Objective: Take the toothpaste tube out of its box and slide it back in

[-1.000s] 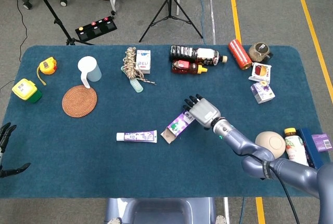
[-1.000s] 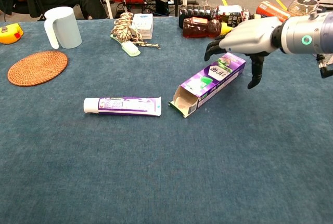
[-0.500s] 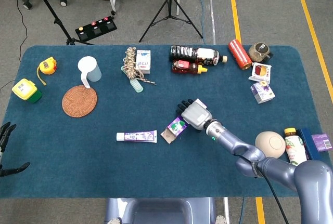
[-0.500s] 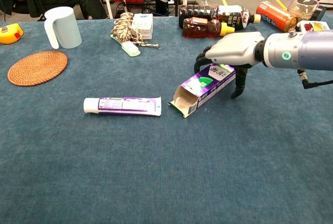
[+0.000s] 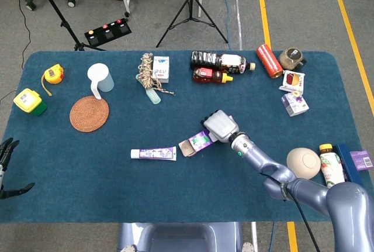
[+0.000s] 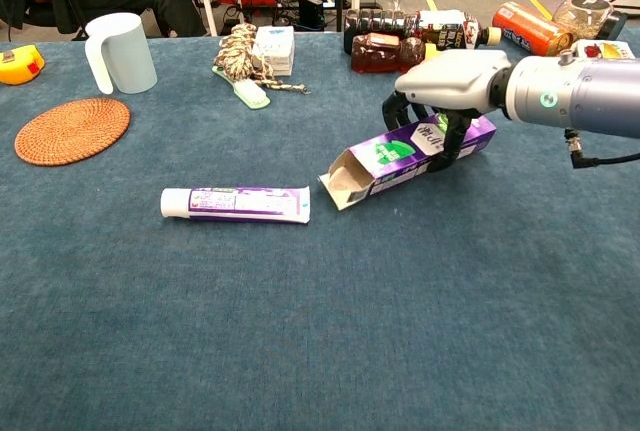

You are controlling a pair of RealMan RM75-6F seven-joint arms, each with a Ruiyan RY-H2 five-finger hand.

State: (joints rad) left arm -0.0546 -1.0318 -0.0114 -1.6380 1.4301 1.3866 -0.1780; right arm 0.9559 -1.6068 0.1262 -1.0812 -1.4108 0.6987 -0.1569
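Right hand just clamped the box; tube out on the table.

Table (image 6: 300, 351) w/ clutter along the far edge. Right hand (image 6: 440, 86) was open above the box (image 6: 405, 156) a sec ago, now fingers curl round it, mouth end on the table, aimed at the tube (image 6: 236, 203) – ready for re-insertion, I'd guess. Box looks empty. Left hand (image 5: 7, 167) hovering at the edge, fingers apart, holding nothing.

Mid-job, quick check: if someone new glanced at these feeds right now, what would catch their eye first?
Probably the right hand near the table's middle, its fingers wrapped around the purple toothpaste box, whose open end faces the toothpaste tube lying flat just to its left, apart from it. After that, the clutter along the far edge: dark bottles and a white pitcher beside a woven coaster.
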